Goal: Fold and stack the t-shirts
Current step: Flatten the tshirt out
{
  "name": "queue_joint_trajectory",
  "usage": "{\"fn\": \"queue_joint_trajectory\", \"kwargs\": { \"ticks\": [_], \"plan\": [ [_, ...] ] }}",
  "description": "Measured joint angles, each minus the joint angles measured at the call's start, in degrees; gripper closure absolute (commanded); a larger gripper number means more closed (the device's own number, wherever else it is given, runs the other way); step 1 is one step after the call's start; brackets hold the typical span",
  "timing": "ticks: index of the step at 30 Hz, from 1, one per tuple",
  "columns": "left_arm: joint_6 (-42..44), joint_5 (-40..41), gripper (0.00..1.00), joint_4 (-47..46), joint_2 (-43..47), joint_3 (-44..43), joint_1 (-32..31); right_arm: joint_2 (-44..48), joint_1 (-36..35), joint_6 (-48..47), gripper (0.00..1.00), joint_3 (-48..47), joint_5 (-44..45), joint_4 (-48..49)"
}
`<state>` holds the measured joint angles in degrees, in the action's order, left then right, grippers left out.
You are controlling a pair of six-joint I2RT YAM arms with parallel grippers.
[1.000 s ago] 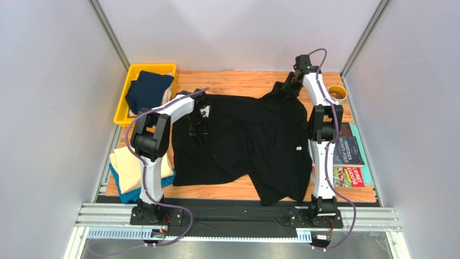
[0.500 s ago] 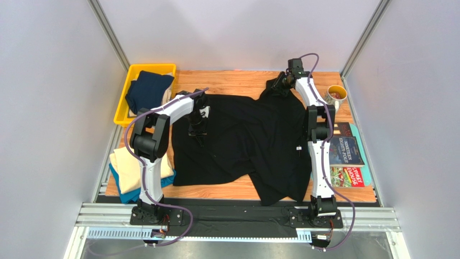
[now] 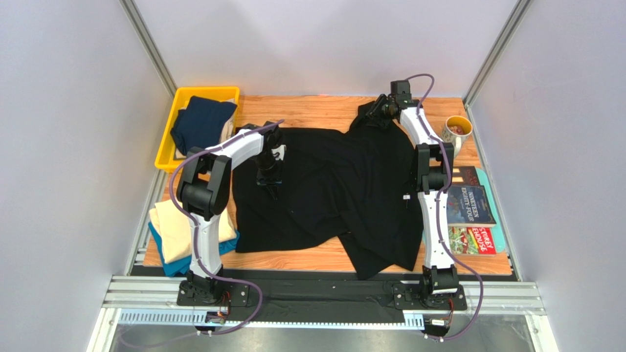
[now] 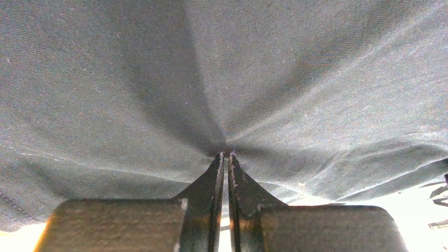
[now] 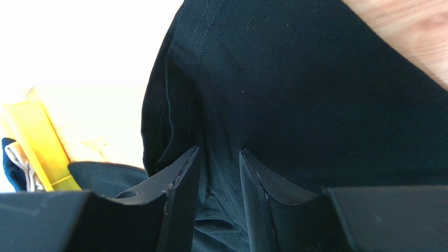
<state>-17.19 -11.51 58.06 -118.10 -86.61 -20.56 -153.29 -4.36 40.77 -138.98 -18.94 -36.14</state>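
Note:
A large black t-shirt lies spread across the wooden table. My left gripper sits over its left part. In the left wrist view its jaws are pinched together on a pucker of the dark cloth. My right gripper is at the far edge, part open on the shirt's bunched far corner. In the right wrist view a fold of black cloth fills the gap between the fingers. A navy t-shirt lies in the yellow bin. A cream t-shirt lies folded on a teal one at the front left.
The yellow bin stands at the far left and also shows in the right wrist view. A cup stands at the far right. Colourful magazines lie along the right edge. Grey walls close in the table.
My right gripper has moved left along the far edge, pulling the shirt's far corner with it. The left arm has not moved.

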Motion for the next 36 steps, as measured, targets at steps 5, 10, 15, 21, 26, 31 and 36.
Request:
{"fn": "queue_joint_trajectory", "kwargs": {
  "ticks": [5,10,15,21,26,31,36],
  "plan": [
    [0.00,0.02,0.89,0.09,0.00,0.00,0.00,0.66,0.70,0.81,0.60,1.62,1.31,1.38],
    [0.02,0.00,0.90,0.42,0.00,0.00,0.00,3.45,2.54,-0.11,0.62,5.40,4.15,0.28],
    [0.44,-0.07,0.92,0.55,-0.20,0.00,0.00,7.52,6.08,-2.12,0.56,10.64,6.54,-2.58],
    [1.36,-0.33,0.94,0.85,-0.50,0.00,0.00,8.41,8.52,-4.17,0.53,11.21,4.15,-3.74],
    [2.25,-1.20,0.94,1.09,-1.27,0.00,0.00,8.41,8.26,-4.17,0.50,8.07,2.47,-4.72],
    [2.51,-1.62,0.94,1.07,-1.60,0.02,0.00,8.41,8.13,-4.15,0.51,4.26,1.92,-4.46],
    [2.60,-2.05,0.94,0.96,-1.60,0.61,0.00,8.44,8.22,-4.22,0.53,4.46,2.12,-5.18]
  ]
}}
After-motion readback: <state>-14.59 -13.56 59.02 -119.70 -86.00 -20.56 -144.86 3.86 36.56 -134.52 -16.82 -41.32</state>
